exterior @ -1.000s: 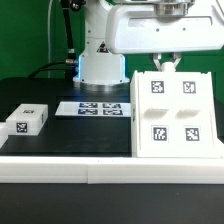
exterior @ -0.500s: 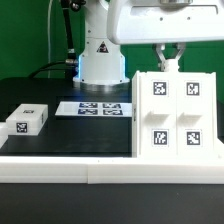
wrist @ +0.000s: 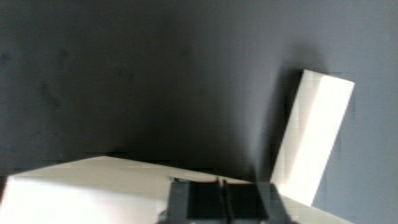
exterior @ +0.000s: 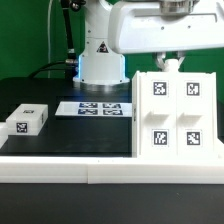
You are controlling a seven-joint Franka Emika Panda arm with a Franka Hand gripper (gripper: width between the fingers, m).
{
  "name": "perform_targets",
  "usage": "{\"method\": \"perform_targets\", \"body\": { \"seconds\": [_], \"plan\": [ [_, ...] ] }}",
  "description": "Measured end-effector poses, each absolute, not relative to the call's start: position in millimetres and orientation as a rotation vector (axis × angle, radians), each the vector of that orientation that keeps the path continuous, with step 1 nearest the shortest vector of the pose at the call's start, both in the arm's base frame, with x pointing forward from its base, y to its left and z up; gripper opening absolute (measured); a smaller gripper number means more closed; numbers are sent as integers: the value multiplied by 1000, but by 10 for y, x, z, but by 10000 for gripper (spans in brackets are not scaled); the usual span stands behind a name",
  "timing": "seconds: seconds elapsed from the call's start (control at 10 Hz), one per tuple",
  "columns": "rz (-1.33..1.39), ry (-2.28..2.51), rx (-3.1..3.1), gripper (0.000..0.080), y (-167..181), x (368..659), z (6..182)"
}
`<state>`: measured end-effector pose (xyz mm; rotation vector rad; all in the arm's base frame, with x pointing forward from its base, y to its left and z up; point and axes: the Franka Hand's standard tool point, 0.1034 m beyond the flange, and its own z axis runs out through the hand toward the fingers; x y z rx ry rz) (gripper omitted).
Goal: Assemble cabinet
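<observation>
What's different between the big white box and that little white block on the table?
The cabinet is far bigger than the block. The cabinet shows four tags on its front; the block shows one on top. The hand hangs at the cabinet's top; the block lies away from it. Both are white.

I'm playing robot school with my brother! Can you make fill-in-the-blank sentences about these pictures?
1. The cabinet shows ___ tagged panels on its face.
2. The gripper is at the cabinet's ___ edge.
3. The small white block lies toward the exterior view's ___.
Missing words: four; top; left.
</observation>
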<state>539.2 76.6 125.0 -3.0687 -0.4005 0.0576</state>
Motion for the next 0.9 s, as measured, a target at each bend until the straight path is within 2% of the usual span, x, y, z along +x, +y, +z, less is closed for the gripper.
{"method": "perform_targets", "body": {
  "seconds": [0.3, 0.9],
  "plan": [
    [12, -329, -3082, 2, 836, 5492, 1290],
    [4, -333, -3081, 2, 871, 5488, 1276]
  ]
}}
